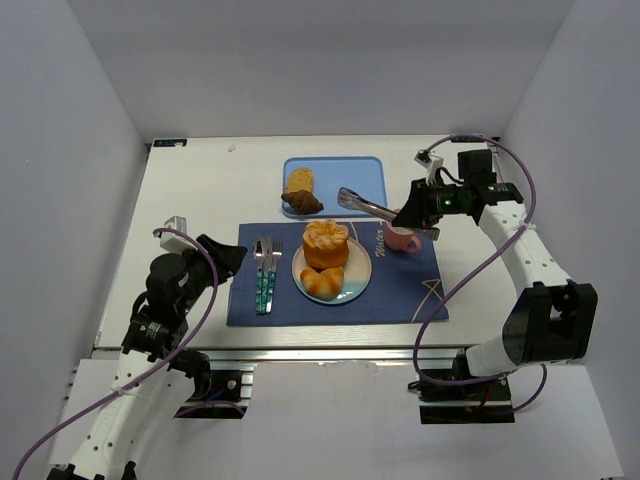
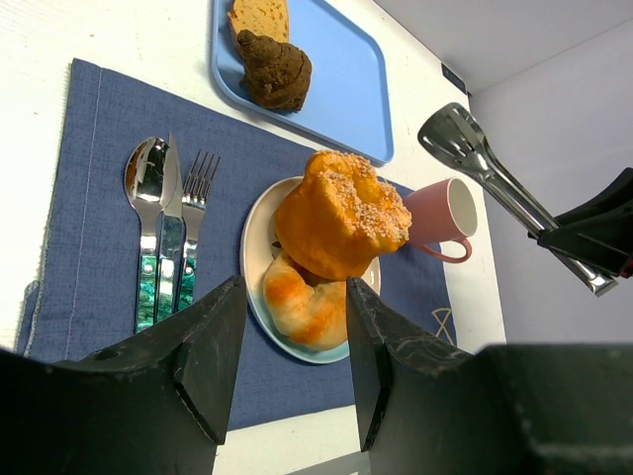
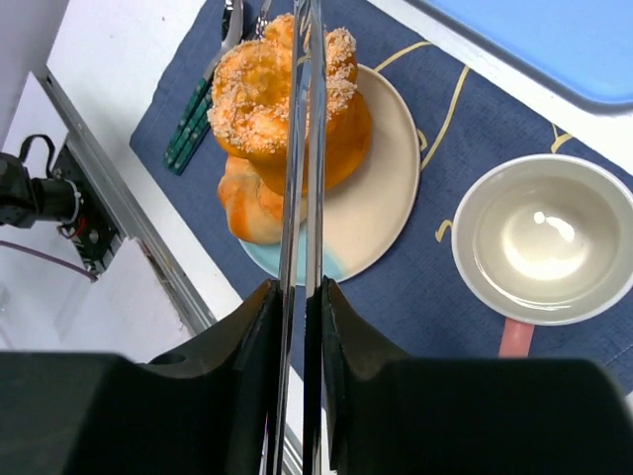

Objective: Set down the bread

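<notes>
Four breads in all. Two are on the plate (image 1: 358, 272): one big sugared bun (image 1: 325, 243) and one pale roll (image 1: 322, 283). Two are on the tray (image 1: 360, 180): one tan slice (image 1: 299, 180) and one dark lump (image 1: 303, 202).

There is one plate, one tray, one mat (image 1: 400, 295), one cup (image 1: 400, 240) and one pair of tongs (image 1: 365, 205).

Three pieces of cutlery: one spoon (image 2: 145, 178), one knife (image 2: 172, 198), one fork (image 2: 198, 183).

One surface (image 1: 200, 200) carries all but the tongs.

Two arms, each with one two-fingered hand: the left hand (image 2: 295, 297) and the right hand (image 3: 299, 292).
</notes>
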Controlling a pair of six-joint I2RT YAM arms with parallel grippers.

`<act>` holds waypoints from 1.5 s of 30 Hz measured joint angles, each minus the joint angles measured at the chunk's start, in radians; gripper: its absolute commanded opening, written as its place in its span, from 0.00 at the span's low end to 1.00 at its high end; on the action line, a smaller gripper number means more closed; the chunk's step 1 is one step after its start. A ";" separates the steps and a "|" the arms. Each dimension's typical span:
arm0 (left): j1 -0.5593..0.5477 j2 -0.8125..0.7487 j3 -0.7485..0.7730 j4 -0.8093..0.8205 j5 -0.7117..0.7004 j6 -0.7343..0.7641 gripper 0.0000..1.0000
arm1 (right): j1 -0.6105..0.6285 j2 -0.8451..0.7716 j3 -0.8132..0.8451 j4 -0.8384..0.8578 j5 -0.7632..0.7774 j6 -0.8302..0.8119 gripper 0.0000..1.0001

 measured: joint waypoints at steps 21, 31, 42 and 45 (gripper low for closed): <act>0.000 0.031 0.000 0.034 0.001 0.000 0.55 | -0.372 0.075 -0.188 0.310 0.547 -0.019 0.00; 0.000 0.029 0.000 0.034 0.002 0.000 0.55 | -0.372 0.215 -0.282 0.378 0.700 -0.053 0.47; 0.000 0.028 -0.002 0.038 0.005 0.000 0.56 | -0.386 0.236 -0.259 0.307 0.723 -0.135 0.89; 0.000 0.026 -0.003 0.039 0.008 0.000 0.56 | -0.397 0.183 -0.216 0.253 0.716 -0.135 0.89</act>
